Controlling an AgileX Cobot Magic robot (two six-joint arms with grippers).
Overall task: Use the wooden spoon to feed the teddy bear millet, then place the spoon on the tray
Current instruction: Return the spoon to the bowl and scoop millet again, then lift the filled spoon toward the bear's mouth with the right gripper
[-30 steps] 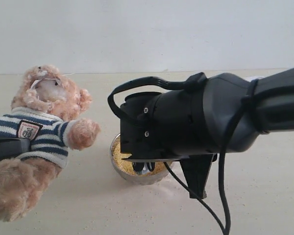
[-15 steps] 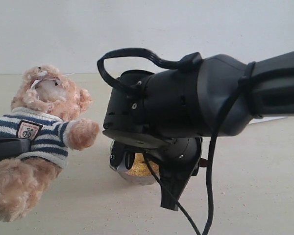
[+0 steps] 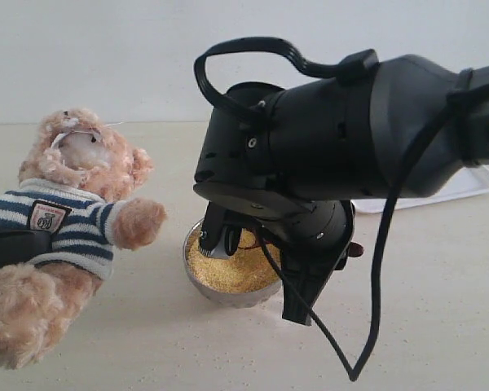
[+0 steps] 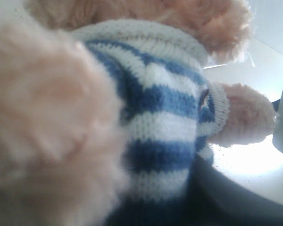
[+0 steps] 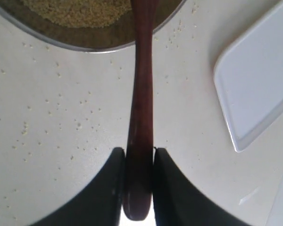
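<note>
Teddy bear (image 3: 73, 204) at left edge of desk (image 3: 440, 326), left hand (image 3: 12, 248) clasping its middle. Tray (image 3: 477, 183) toward right edge. Bowl (image 3: 228, 292) of millet (image 3: 232, 270) mid-desk. Right hand (image 5: 139, 153) pinches spoon (image 5: 140, 108) handle, tip at bowl: scooping step, I judge. Next calls for a level carry to bear's mouth

In the right wrist view, the oval end of the slim dark reddish-brown wooden spoon (image 5: 140, 117) is cut off at the frame's edge. In the exterior view, nearly all of it is covered by the black right arm (image 3: 350, 155). The far rim of the small round steel bowl (image 3: 228, 297) and most of the flat white tray (image 3: 466, 186) are covered too. The fluffy light-brown teddy bear (image 3: 73, 195) is cropped at the legs and its badge is unreadable. It is blurred in the left wrist view. Only a dark bar of the left tool (image 3: 12, 247) is seen, so its grip cannot be told.
</note>
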